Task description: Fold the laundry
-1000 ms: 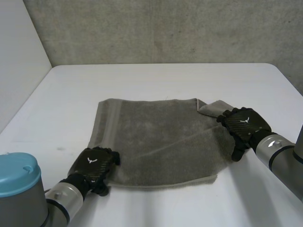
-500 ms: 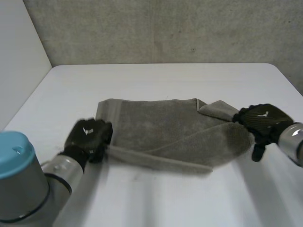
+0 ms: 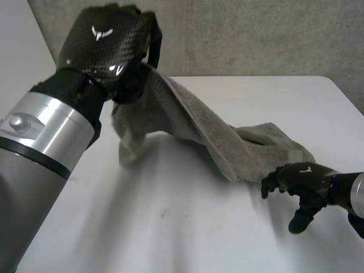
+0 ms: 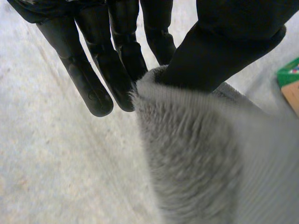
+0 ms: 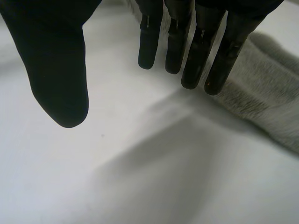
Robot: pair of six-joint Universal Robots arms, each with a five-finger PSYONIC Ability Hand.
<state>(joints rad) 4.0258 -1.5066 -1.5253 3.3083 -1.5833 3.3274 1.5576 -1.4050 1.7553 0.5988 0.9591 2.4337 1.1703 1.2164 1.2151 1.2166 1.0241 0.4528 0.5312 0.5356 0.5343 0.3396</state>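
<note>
The white table surface [image 3: 256, 96] is brightly and evenly lit by soft light from above, and no hard glare is seen on it. A diffuse, soft-edged shadow is cast under the lifted grey terry towel [image 3: 210, 133]. Small bright highlights are reflected on the glossy black left hand [image 3: 105, 48]. The grey concrete wall [image 3: 256, 34] is lit more dimly.

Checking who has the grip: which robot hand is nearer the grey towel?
Left. The left robot hand pinches the towel at its upper end; the right robot hand is open just beside its lower end.
</note>
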